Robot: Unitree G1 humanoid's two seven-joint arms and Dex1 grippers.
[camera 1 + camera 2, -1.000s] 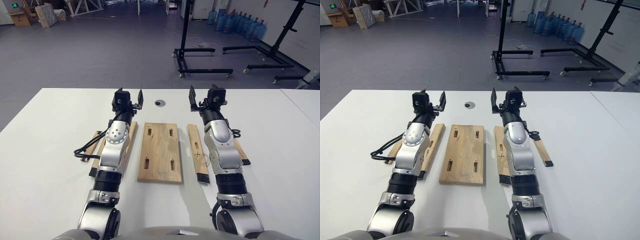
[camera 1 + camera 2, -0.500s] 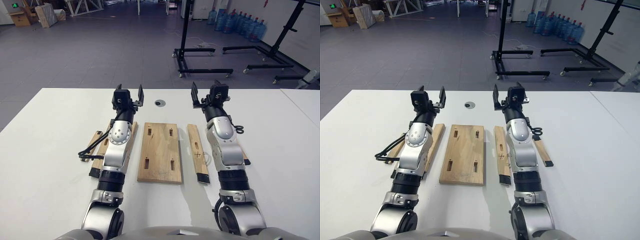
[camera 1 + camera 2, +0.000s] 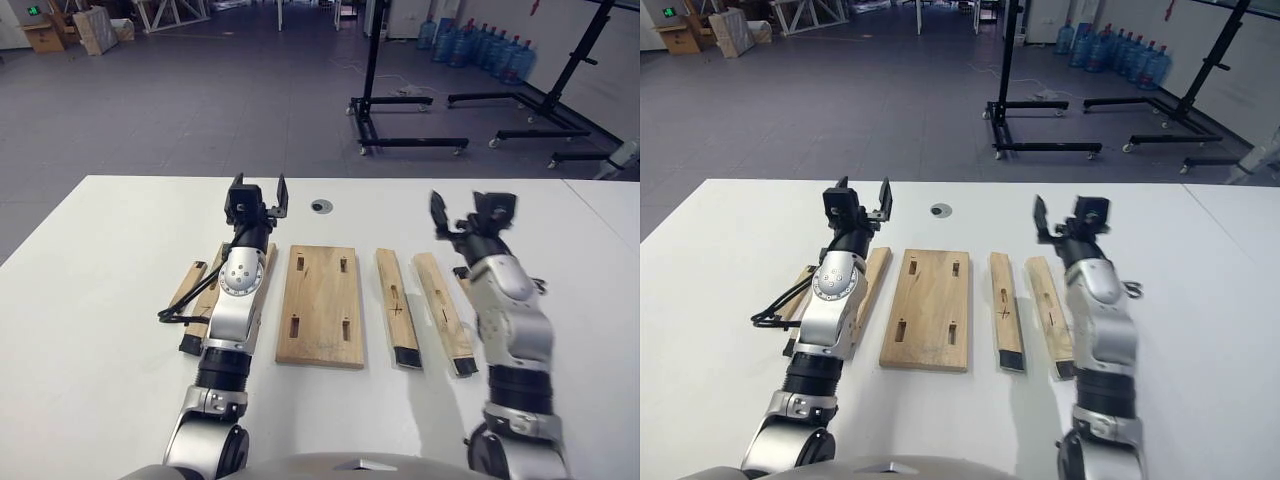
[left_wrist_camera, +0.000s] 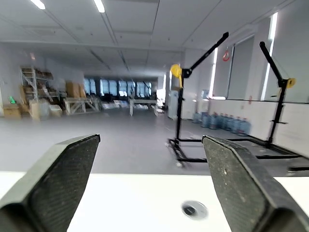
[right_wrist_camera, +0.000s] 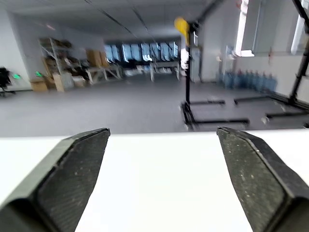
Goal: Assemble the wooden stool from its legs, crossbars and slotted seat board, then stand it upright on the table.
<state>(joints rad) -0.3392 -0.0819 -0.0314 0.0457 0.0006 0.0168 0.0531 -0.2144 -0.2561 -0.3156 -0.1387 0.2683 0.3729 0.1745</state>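
Right pincer (image 3: 468,206) swung beyond leg (image 3: 443,310).

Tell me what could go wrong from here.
1. The cable loops beside the wooden pieces on the left; if the left arm moves, it may drag them.
2. The two legs right of the seat board lie close together; the open right hand could knock one while taking the other.

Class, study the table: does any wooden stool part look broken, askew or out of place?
Nothing stands out. The pale slotted wooden seat board lies flat, two dark-tipped wooden legs beside it on the right, other wooden pieces on the left, all roughly parallel, none visibly damaged.
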